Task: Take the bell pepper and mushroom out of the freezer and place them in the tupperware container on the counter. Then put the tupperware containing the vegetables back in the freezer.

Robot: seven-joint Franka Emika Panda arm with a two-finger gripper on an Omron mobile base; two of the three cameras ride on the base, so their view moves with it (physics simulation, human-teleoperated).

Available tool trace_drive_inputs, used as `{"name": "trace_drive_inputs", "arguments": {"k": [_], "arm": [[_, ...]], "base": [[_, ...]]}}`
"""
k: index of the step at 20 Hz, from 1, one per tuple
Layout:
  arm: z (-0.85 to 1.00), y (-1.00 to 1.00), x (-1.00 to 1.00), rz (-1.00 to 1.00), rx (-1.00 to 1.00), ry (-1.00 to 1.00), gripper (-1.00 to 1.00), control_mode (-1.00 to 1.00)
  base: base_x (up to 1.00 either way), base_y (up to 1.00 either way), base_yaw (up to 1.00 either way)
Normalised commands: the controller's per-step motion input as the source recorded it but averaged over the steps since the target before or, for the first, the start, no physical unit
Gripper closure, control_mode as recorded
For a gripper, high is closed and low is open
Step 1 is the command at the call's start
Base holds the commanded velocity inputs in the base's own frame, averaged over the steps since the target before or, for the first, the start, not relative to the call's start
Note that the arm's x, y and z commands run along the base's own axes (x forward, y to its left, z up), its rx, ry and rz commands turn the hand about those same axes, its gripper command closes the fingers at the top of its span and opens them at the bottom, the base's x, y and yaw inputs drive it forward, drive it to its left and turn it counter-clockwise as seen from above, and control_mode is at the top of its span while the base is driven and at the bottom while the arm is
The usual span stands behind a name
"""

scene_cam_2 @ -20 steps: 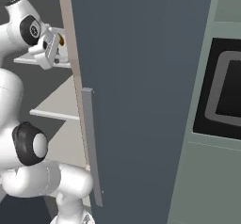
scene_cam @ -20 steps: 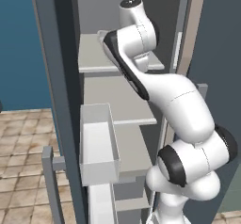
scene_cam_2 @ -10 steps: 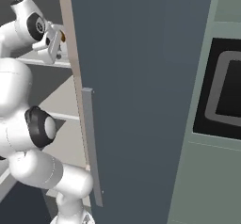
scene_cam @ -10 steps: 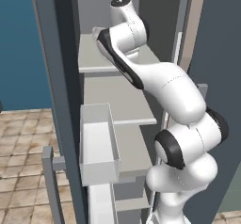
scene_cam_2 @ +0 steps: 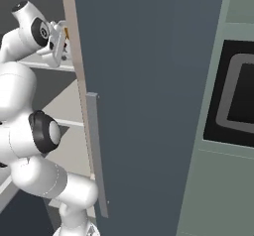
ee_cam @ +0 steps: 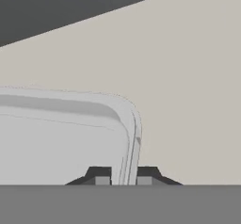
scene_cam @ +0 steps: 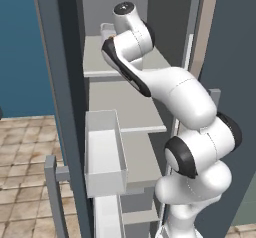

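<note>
The tupperware container (ee_cam: 61,138) sits on an upper shelf (ee_cam: 188,77) of the freezer (scene_cam: 65,57), its low light-grey rim curving round a corner in the hand view. That rim runs straight up between the two dark fingertips (ee_cam: 100,178) of the claw (ee_cam: 123,180), which is pinched narrow on the edge — a grip on the thin wall, likely chosen because the tray is too wide to span. The visible part of the tray floor is bare grey; whether the bell pepper and mushroom lie further in cannot be told, since the rest is cut off at the frame edge.

From the left base view the white arm reaches high into the cabinet, its wrist bent over the shelf, with a pale corner of the container (scene_cam: 106,31) just beside it. A translucent door bin (scene_cam: 104,152) hangs lower on the open door, well apart from the work. In the right base view the claw (scene_cam_2: 58,44) sits just behind the door's edge.

Judging by this, the tray is being picked up in the freezer — the grasping step, with the lift yet to come.
</note>
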Motion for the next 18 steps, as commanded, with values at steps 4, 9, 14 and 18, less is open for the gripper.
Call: {"name": "trace_drive_inputs", "arguments": {"k": [4,9,14,18], "arm": [[0.0,0.07,0.42,0.0,0.0,-0.09,1.0,-1.0],[-0.03,0.06,0.28,0.0,0.0,-0.07,1.0,-1.0],[-0.03,0.08,0.12,0.0,0.0,-0.01,-1.0,-1.0],[-0.03,0.01,0.03,-0.03,0.0,0.0,-1.0,-1.0]], "base": [[0.0,0.0,0.0],[0.0,0.0,0.0],[0.0,0.0,0.0],[0.0,0.0,0.0]]}}
